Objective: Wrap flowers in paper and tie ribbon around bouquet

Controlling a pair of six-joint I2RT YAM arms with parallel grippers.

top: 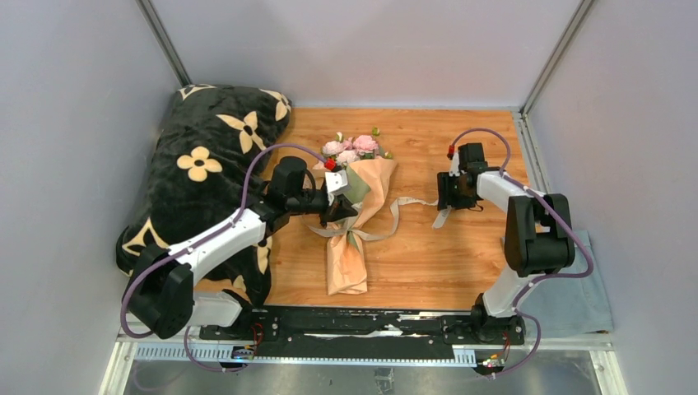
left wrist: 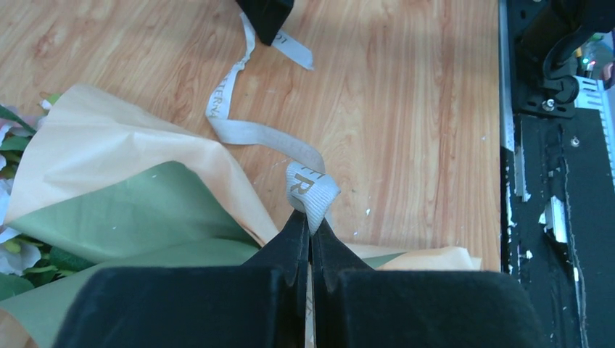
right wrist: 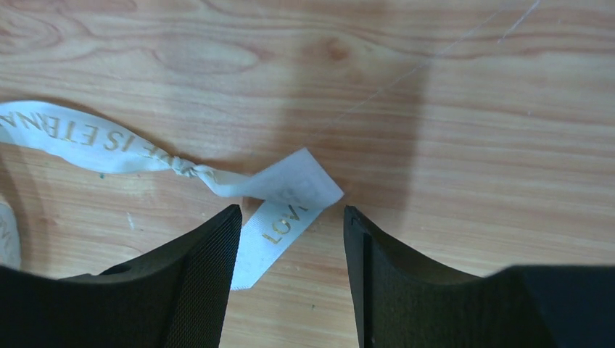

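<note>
Clenched tight at the left end effector [left wrist: 310, 226] on a folded loop of the long narrow cream-beige fabric ribbon [left wrist: 250, 133], just above the cone-shaped bouquet [top: 346, 263] lying mid-tabletop. Released at the right end effector [right wrist: 290, 217]: fingers well apart, straddling the ribbon's loose end flat on the light wooden tabletop [right wrist: 471, 109], not gripping it. From the top and the left wrist: pale pink flowers [top: 350, 150] at the cone's far end; only from the top: black blanket with cream flower shapes [top: 206, 164] at left. From the left wrist and the top: olive green inner face of the peach-tan paper [left wrist: 138, 210]. Readable in gold-tan print: "IS ETERNA" and "LOV" from the right wrist, "TERNA" and "R" from the left.
</note>
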